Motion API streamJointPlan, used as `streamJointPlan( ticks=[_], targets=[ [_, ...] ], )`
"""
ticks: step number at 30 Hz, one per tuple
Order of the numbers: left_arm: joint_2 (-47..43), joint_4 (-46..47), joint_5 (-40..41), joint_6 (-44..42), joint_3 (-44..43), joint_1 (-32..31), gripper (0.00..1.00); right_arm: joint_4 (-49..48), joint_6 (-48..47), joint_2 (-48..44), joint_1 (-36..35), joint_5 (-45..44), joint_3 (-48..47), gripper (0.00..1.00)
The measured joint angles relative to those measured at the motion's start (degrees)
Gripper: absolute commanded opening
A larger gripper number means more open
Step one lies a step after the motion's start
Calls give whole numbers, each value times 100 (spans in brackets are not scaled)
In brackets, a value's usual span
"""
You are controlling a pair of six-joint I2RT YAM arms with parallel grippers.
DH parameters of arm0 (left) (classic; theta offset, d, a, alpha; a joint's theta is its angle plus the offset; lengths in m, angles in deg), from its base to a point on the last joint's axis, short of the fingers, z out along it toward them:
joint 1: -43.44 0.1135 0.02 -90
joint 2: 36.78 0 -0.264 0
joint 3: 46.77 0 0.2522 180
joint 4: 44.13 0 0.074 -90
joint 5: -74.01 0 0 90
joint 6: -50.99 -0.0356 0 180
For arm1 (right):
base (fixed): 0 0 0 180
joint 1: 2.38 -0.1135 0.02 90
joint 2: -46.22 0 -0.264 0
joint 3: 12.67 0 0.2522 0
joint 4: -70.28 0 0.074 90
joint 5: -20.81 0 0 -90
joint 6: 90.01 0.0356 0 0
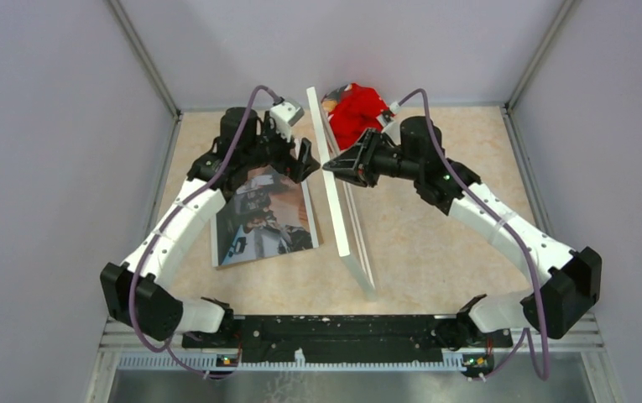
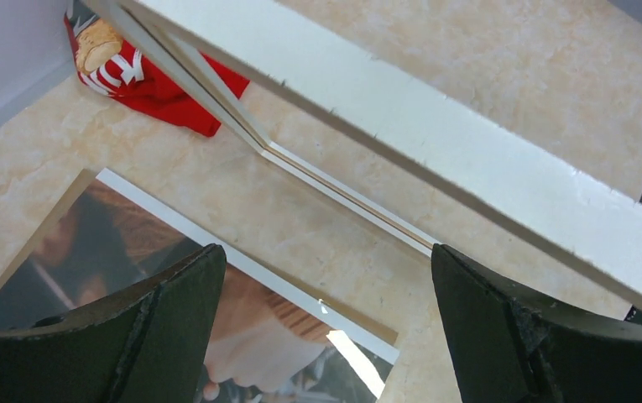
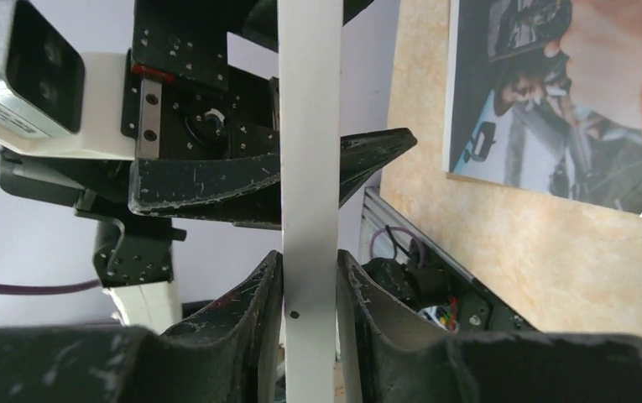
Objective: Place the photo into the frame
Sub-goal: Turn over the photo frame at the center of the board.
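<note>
The frame (image 1: 340,214) stands on edge in the middle of the table, running from back to front and leaning a little. My right gripper (image 1: 327,166) is shut on its upper white edge (image 3: 309,168), a finger pressed against each side (image 3: 309,277). My left gripper (image 1: 307,159) hovers open just left of the frame's top, holding nothing (image 2: 326,285). The photo (image 1: 267,220) lies face up on the table left of the frame, under the left gripper (image 2: 242,319). The right wrist view shows the photo (image 3: 569,92) too.
A brown backing board (image 1: 258,259) shows as a thin strip under the photo's edges. A red cloth item (image 1: 357,111) lies at the back behind the frame, and the left wrist view shows it (image 2: 145,84) too. Grey walls close in the table.
</note>
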Motion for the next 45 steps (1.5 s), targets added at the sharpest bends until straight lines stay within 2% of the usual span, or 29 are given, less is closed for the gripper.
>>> streamJointPlan(
  ticks=[7, 11, 15, 21, 28, 31, 33, 37, 43, 45],
  targets=[
    [581, 81, 457, 55, -459, -466, 99, 463, -382, -15, 153, 168, -92, 58],
    [721, 179, 682, 52, -542, -599, 99, 1016, -726, -13, 205, 212, -470, 73],
    [739, 313, 822, 31, -575, -675, 99, 2090, -1399, 136, 223, 144, -1526, 78],
    [944, 442, 940, 22, -776, -793, 99, 3493, -2586, 715, 225, -120, -3161, 79],
    [1134, 450, 981, 15, -778, -861, 99, 4496, -3362, 922, 225, -448, -3353, 78],
    [1189, 468, 984, 13, -778, -866, 99, 4690, -3491, 964, 225, -553, -3344, 74],
    [1231, 476, 988, 15, -778, -874, 99, 4763, -3552, 964, 225, -634, -3344, 67],
    [1281, 487, 1071, 9, -778, -903, 99, 4935, -3700, 964, 225, -898, -3344, 45],
    [1281, 398, 1462, -122, -772, -914, 98, 5375, -3967, 951, 243, -1657, -3379, 27],
    [1281, 382, 1661, -149, -732, -914, 98, 5335, -3974, 870, 326, -1766, -3261, 14]
  ],
)
